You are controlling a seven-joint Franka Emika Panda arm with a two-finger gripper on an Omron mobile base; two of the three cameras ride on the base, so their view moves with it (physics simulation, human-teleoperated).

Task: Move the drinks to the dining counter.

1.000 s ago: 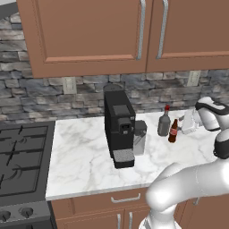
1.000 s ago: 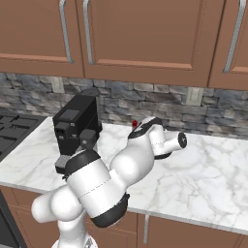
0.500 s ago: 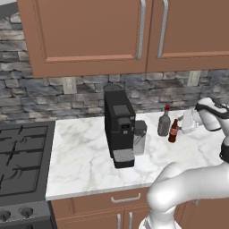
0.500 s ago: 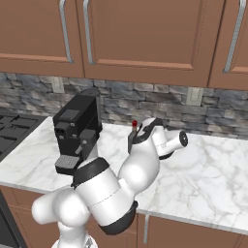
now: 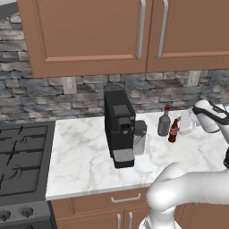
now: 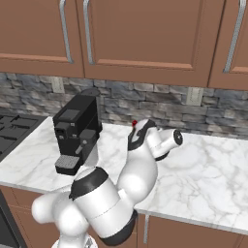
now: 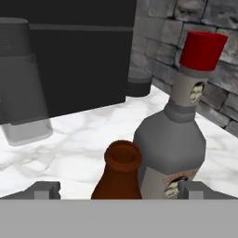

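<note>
Two drinks stand together on the marble worktop right of the coffee machine: a squat grey bottle (image 5: 163, 124) with a red cap (image 6: 134, 123) and a slim dark-brown cola bottle (image 5: 173, 132). My hand (image 5: 210, 114) reaches in from the right at bottle height. In the hand view my gripper (image 7: 118, 189) is open, and the cola bottle (image 7: 116, 173) rises between its fingertips (image 7: 45, 189). The grey bottle (image 7: 171, 139) stands just behind and to the right of it. The dining counter is out of view.
The black coffee machine (image 5: 119, 129) with its clear tank (image 7: 23, 83) stands left of the bottles. A gas stove (image 5: 22, 165) lies at the far left. Wooden wall cupboards (image 5: 134, 31) hang above the stone backsplash. Bare marble (image 6: 208, 169) spreads to the right.
My hand has edged slightly left toward the bottles and the arm has shifted a little. The jaws stay open and the bottles have not moved.
</note>
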